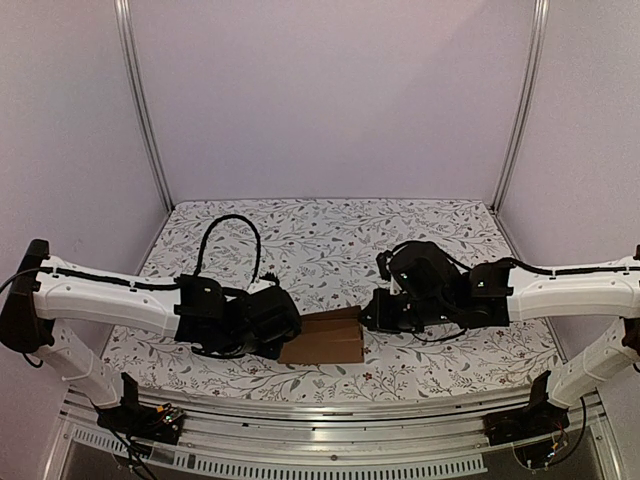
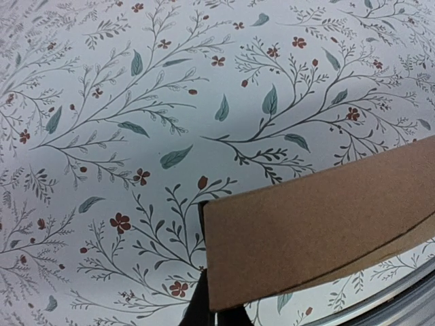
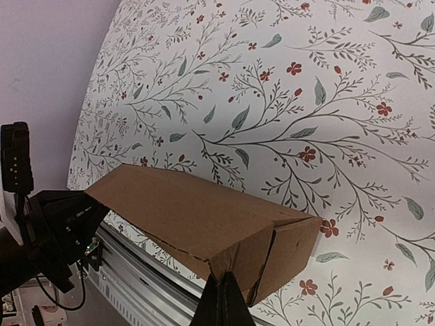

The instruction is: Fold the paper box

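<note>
Position: paper box [image 1: 325,340] is at mid-width of the worktop [image 1: 320,235], close to the near edge, between the two arms. Long axis runs L-R in the top view, approx. parallel to the near edge. One short end points at the left tool [image 1: 287,330], the other at the right tool [image 1: 372,312]

Form: plain brown card, partly folded into an oblong body. Right wrist view shows the top flap raised, with flap seams at the end nearest that cam

Left tool: dark fingers [image 2: 202,305] sit either side of the card's lower corner, i.e. pinching the box edge

Right tool: only one dark finger mass [image 3: 221,299] shows, tight against the box end. Spread or pressed together: pressed together

Box resting on the worktop or raised off it: cannot tell
</note>
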